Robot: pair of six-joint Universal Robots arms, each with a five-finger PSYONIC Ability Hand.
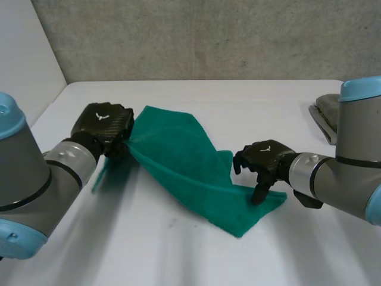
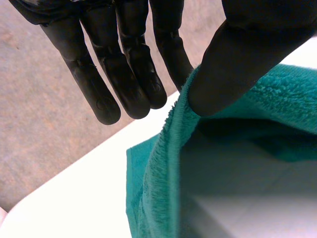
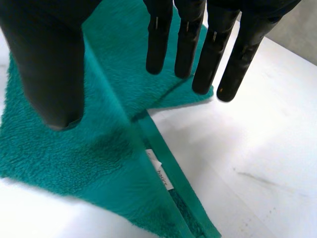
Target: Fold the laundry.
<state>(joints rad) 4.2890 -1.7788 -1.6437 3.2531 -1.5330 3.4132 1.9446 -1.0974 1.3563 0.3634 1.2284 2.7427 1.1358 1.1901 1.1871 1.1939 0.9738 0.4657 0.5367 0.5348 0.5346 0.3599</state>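
At the left hand we have a grip. The thumb presses the hemmed edge of the green towel against the nearest finger, and the other fingers stand straight and free beside it. That pinched edge is lifted off the white table, and the cloth slopes down from it in a ridge.

Across to the right hand: released, nothing grasped. Its fingers hang straight and spread above the towel. The thumb is well apart from them, its tip right down at the pile. From the head camera one fingertip looks to touch the cloth near the towel's right corner. Under that palm a folded-over layer crosses the hem, and a small white label lies on the hem band.

Moving outward, the towel lies rumpled across the middle of the table between the two hands. One pointed corner aims toward the robot and another flap reaches to the far side. Both grey arms come in low from either side, and the left hand covers part of the towel's left end. At the table's far right edge sits a flat grey object, partly hidden behind the right arm's blue cap. Behind the table, a grey wall.
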